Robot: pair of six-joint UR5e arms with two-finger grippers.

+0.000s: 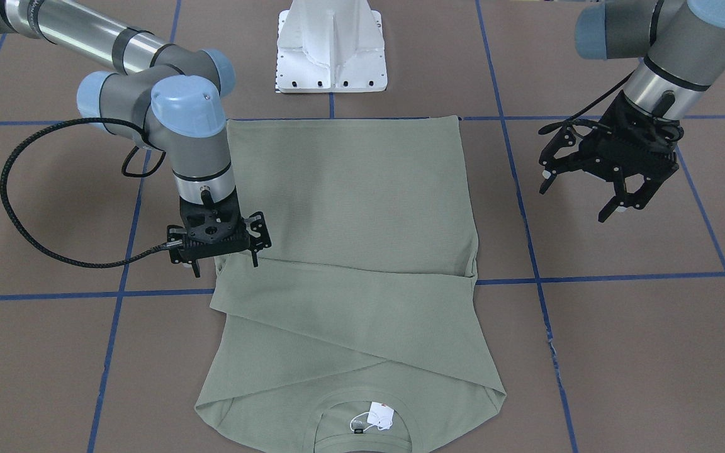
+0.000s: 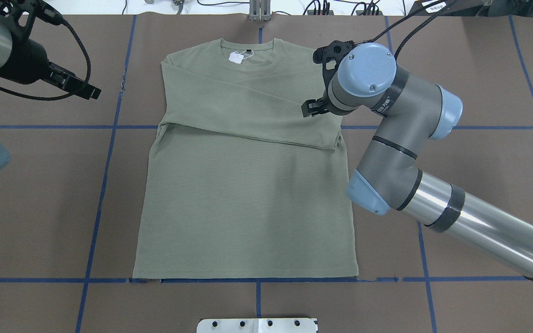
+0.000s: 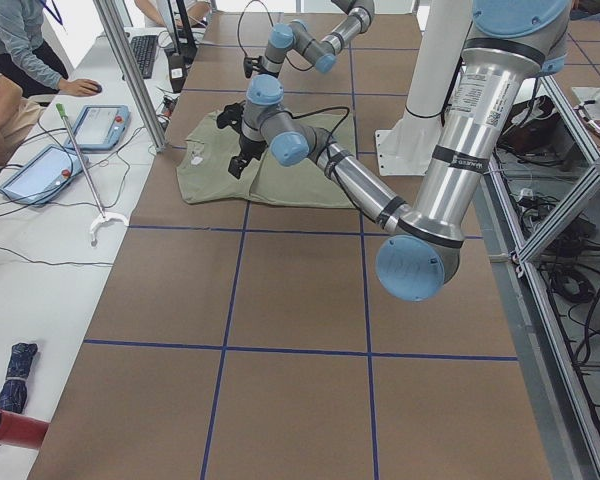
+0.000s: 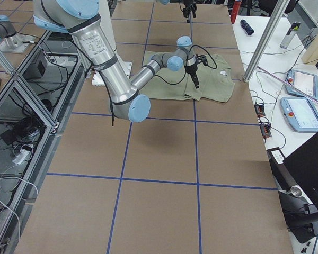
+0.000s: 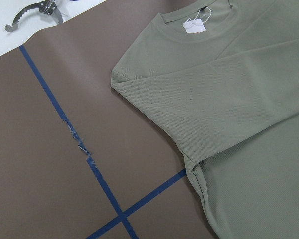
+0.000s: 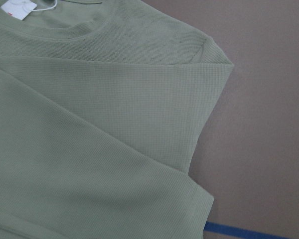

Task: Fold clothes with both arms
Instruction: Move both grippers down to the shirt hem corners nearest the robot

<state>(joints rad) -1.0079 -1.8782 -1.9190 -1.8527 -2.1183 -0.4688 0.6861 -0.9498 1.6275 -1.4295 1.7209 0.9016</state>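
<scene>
Sleeves (image 1: 343, 296) crossed on shirt (image 1: 350, 201). Right gripper (image 1: 225, 265) over its edge, fingers wide; left gripper (image 1: 574, 202) aside, also wide. Next, likely: both grasp hem (image 2: 243, 275), fold body.

A robotics lab: two jointed robot arms (image 3: 450, 150) work over a brown counter (image 3: 280, 290) gridded with blue tape (image 3: 300, 350). An aluminium post (image 3: 132, 75), teach pendants (image 4: 302, 112), a keyboard (image 3: 143, 55) and a person (image 3: 15, 40) are at a white side desk (image 3: 40, 260).
</scene>
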